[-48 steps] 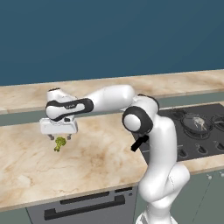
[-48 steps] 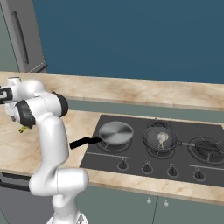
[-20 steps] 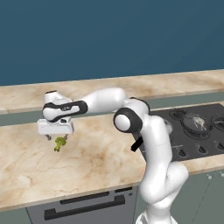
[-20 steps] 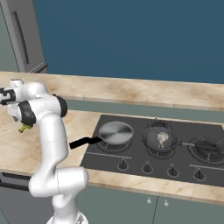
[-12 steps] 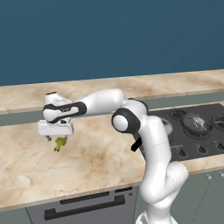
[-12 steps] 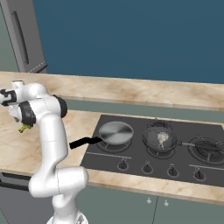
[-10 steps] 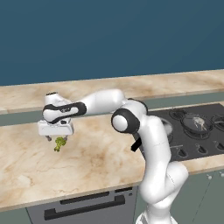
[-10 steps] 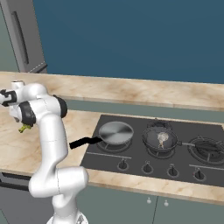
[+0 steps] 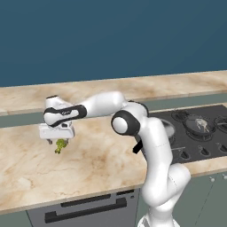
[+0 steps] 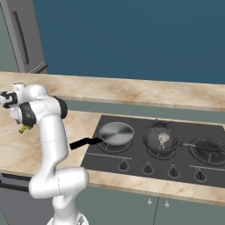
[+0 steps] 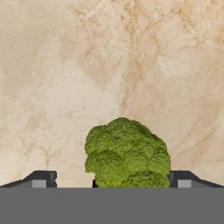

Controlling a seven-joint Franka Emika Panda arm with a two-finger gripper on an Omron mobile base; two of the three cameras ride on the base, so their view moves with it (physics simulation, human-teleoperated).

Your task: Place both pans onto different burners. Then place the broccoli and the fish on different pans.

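The broccoli (image 11: 127,153) sits on the marble counter (image 9: 102,164), well to the left of the cooktop (image 10: 176,149), and that little green floret is what the coming move turns on. In the hand view it lies off-centre between the two finger tips (image 11: 41,179), up against the right one, crown toward the camera, bulging up between them with bare counter beyond. One tip rises on each side of it, standing wide apart, only the left one visibly clear of the green. So the gripper (image 9: 56,138) is fully spread and holds nothing; it hangs over the floret, and the broccoli is off toward the right finger rather than centred below the claw.

From the left base view the robot has its arm stretched far out to its left, hand pointing down, the floret peeking out just beneath the fingers. The pale stem seems to trail down and away there, though which way the floret's long axis runs against the closing line is too small to tell. From the right base view a yellow-green speck shows beside the wrist at the far left.

Over on the cooktop both pans are set on separate burners: the silver pan (image 10: 116,133) with its black handle on the left ring, the second pan (image 10: 161,139) on the middle ring with the fish (image 10: 163,138) apparently lying in it. That judgement leaves the silver pan as the broccoli's home, a long swing to the robot's right once the fingers have closed.
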